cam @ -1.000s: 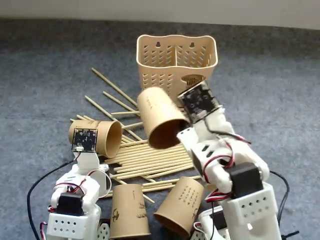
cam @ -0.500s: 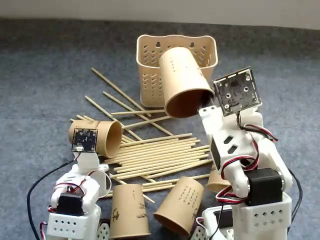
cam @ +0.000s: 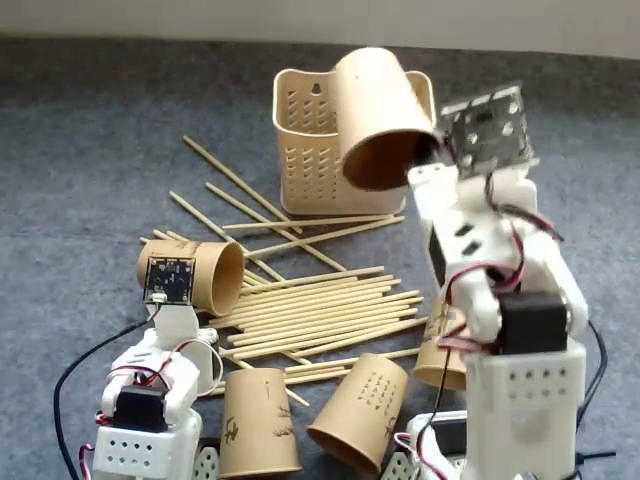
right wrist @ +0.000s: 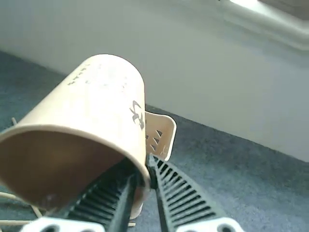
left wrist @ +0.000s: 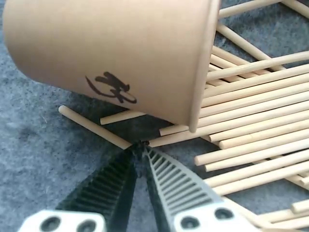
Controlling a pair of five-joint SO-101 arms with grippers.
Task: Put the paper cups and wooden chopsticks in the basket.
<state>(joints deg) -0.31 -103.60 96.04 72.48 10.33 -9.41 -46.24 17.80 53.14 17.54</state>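
Note:
My right gripper (right wrist: 146, 166) is shut on the rim of a brown paper cup (right wrist: 96, 106), one finger inside and one outside. In the high view that cup (cam: 380, 115) hangs tilted, mouth toward the arm, up at the rim of the tan slotted basket (cam: 305, 150). A second paper cup (left wrist: 111, 53) lies on its side across the wooden chopsticks (left wrist: 251, 116). My left gripper (left wrist: 140, 146) sits low on the carpet just short of it, shut and empty, its tips by a chopstick end. The chopsticks (cam: 320, 310) are spread over the middle of the carpet.
Two more cups (cam: 258, 420) (cam: 360, 410) lie near the front between the arm bases, and another cup (cam: 440, 350) is partly hidden behind the right arm. Loose chopsticks (cam: 225, 175) fan out left of the basket. Grey carpet lies open at the far left and far right.
The right arm has lifted its cup off the chopstick pile, up and back to the basket's rim. The left arm and the other cups have stayed put.

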